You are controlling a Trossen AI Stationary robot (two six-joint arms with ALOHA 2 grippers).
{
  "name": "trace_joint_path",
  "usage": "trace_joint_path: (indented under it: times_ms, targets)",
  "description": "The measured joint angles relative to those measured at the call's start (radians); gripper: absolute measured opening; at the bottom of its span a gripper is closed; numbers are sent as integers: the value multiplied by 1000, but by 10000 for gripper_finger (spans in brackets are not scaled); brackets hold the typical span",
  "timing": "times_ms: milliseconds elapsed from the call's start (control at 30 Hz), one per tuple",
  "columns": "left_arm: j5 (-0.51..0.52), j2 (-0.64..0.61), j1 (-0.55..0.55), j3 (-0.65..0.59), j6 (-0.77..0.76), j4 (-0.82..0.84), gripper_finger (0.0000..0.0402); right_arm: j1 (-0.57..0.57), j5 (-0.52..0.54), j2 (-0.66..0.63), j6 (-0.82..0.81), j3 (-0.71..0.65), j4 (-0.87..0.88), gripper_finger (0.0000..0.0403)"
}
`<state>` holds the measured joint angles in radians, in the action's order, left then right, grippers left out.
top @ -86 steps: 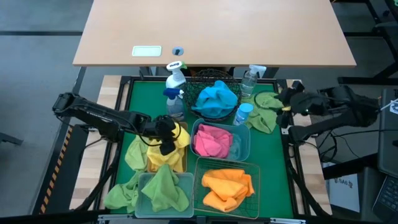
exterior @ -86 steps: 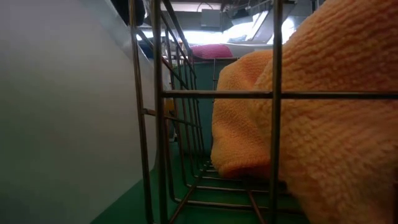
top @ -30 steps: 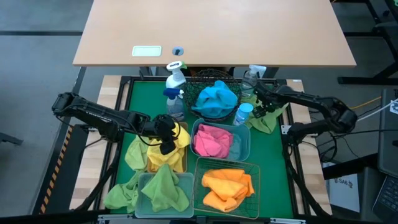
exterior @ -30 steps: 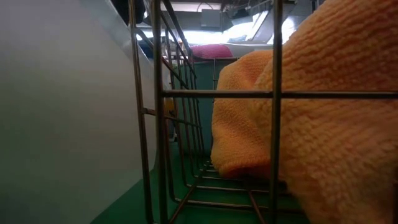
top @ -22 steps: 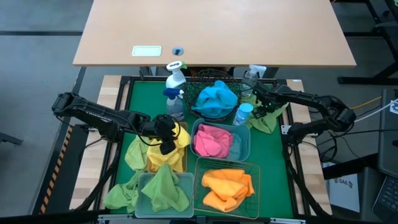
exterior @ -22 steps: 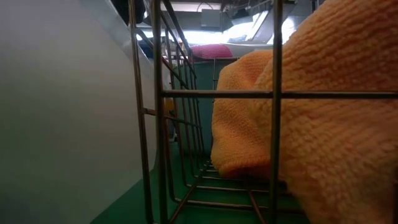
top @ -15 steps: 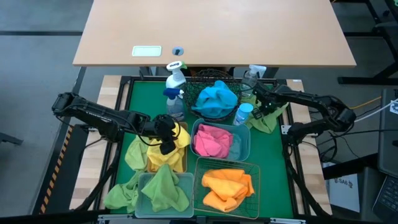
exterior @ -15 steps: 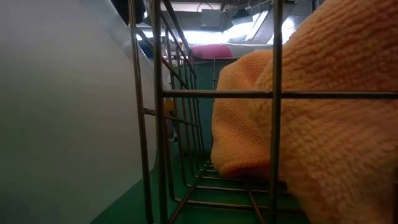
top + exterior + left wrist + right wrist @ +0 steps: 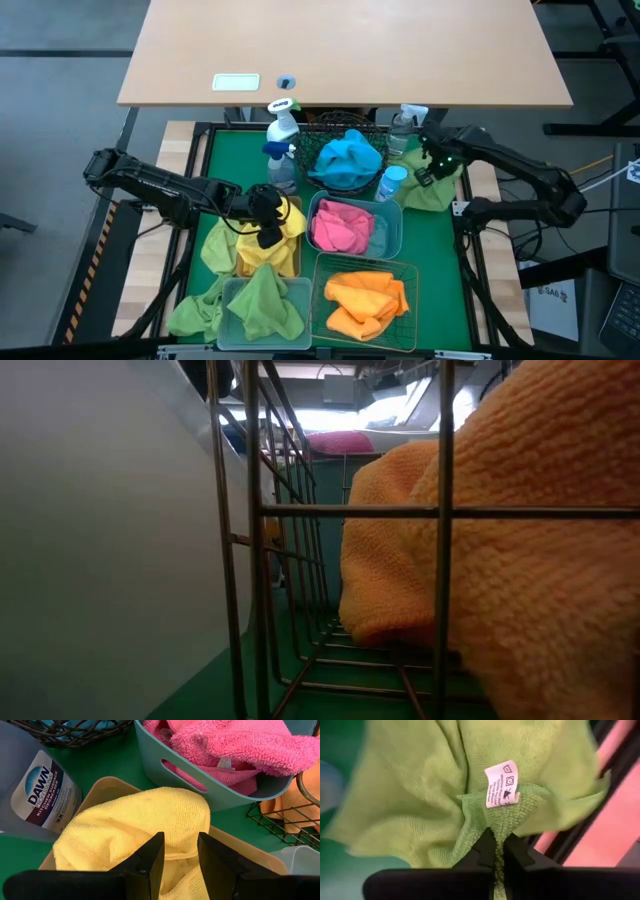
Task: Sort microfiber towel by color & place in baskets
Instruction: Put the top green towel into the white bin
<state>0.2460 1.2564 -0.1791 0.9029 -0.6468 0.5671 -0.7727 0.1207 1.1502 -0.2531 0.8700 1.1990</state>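
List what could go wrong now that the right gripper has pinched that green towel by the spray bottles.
1. The right gripper is shut on only a small fold of the green towel, beside its care tag; the cloth may slip free when lifted.
2. A clear spray bottle stands right beside the towel; trailing cloth could drag or topple it.

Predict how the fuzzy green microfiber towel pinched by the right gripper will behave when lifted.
The fuzzy green microfiber towel probably drapes limply: it already folds around the right gripper. Its thin pile suggests it is light. Pinched at one edge, it may swing.
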Motion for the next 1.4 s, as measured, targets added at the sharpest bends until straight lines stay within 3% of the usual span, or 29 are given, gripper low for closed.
trace_joint_path:
  times_ms: [233,433,833,967,1233,1400]
  targets:
    - [0,0,0,0,-2,-37,112,0,-1,-141,-9,195,89,8]
    - [0,0,0,0,12,-149,112,0,-66,-222,-13,391,87,4]
    - [0,0,0,0,222,-423,112,0,-196,-248,4,752,60,4]
    - [0,0,0,0,364,-536,115,0,-311,-249,1,807,-38,2]
    - [0,0,0,1,557,-786,149,1,-696,-223,-61,810,-304,2]
    - [2,0,2,1,663,-904,186,1,-755,-170,-76,809,-344,2]
